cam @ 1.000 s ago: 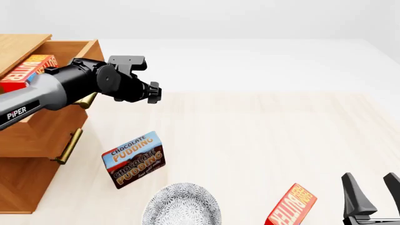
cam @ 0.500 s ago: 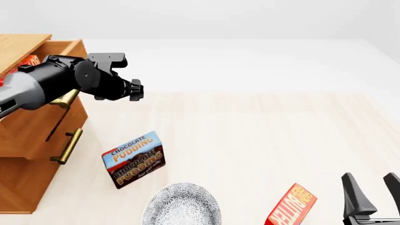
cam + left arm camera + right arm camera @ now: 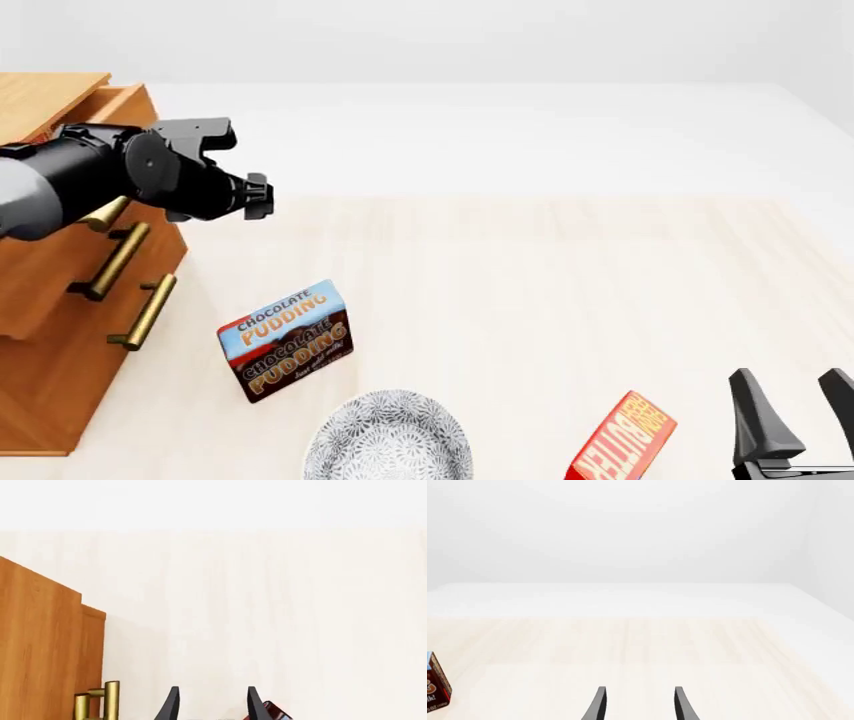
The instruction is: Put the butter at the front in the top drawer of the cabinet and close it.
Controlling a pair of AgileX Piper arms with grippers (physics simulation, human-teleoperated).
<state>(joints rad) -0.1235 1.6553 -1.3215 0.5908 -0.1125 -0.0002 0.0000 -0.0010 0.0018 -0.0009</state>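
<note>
The cabinet stands at the table's left edge. Its top drawer sticks out only a little, and its inside is hidden. My left arm's wrist is at the drawer face, just above the drawer's brass handle. In the left wrist view my left gripper is open and empty beside a brass handle. A red butter box leans at the table's front right. My right gripper is open and empty just right of that box, its fingers apart.
A Chocolate Pudding box stands in front of the cabinet, with a patterned plate nearer the front edge. The lower drawer's handle juts out below the top one. A brown-and-blue box edge shows in the right wrist view.
My left arm has moved left and the top drawer has slid in with it. The butter box seen inside the drawer earlier is now out of sight. The right arm has not moved.
</note>
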